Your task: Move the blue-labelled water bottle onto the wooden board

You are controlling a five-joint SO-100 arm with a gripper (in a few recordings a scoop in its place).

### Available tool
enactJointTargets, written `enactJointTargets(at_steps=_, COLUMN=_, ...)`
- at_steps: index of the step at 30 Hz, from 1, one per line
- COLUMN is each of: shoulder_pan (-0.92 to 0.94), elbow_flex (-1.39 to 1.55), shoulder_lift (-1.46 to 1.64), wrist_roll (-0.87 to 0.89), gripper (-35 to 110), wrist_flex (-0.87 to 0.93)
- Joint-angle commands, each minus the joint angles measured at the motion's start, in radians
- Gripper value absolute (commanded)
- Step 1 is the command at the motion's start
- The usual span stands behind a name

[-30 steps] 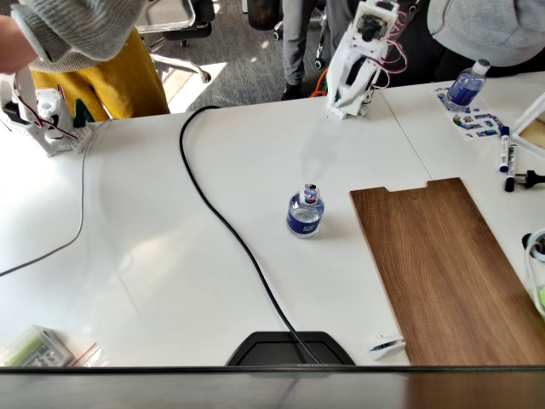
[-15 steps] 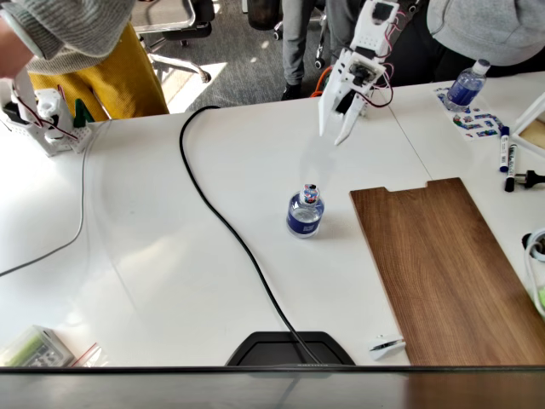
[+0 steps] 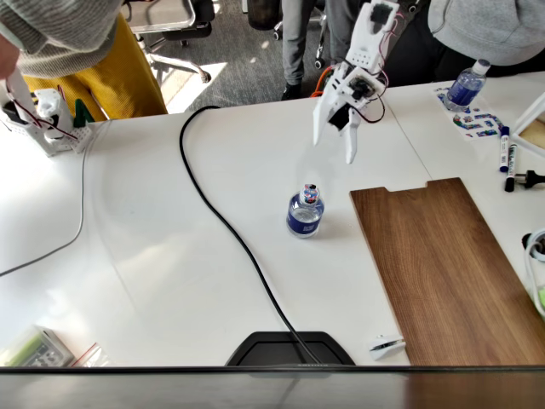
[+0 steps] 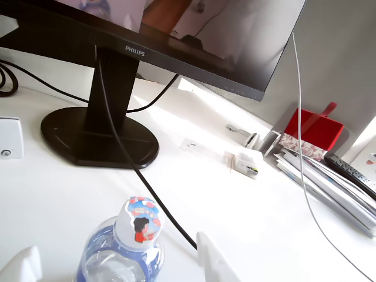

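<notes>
The small blue-labelled water bottle stands upright on the white table, its whitish cap marked red. A short gap to its right lies the dark wooden board, flat, with its notched short edge at the far end. My white gripper hangs open in the air beyond the bottle, pointing down toward it and holding nothing. In the wrist view the bottle stands low in the middle, between and beyond my two white fingertips, which are apart from it.
A black cable runs from the table's back to a monitor base at the front edge. A longer white-capped bottle and markers lie at the back right. People stand behind the table. A second white robot arm is far left.
The arm has unfolded from its rest at the table's back; the gripper has swung out and down toward the bottle and its fingers have spread. The bottle and board have not moved.
</notes>
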Motion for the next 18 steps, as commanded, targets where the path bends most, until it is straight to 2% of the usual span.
enactJointTargets(at_steps=1, shoulder_pan=0.026, elbow_flex=0.018, shoulder_lift=-0.005, wrist_roll=-0.038, gripper=35, wrist_flex=-0.084)
enactJointTargets(at_steps=4, shoulder_pan=0.029, elbow_flex=0.018, shoulder_lift=-0.015, wrist_roll=-0.003, gripper=35, wrist_flex=-0.106)
enactJointTargets(at_steps=10, shoulder_pan=0.005, elbow_flex=0.023, shoulder_lift=-0.018, wrist_roll=0.348, gripper=35, wrist_flex=-0.098)
enactJointTargets(at_steps=18, shoulder_pan=0.008, elbow_flex=0.046, shoulder_lift=-0.077, wrist_roll=0.422, gripper=35, wrist_flex=-0.129)
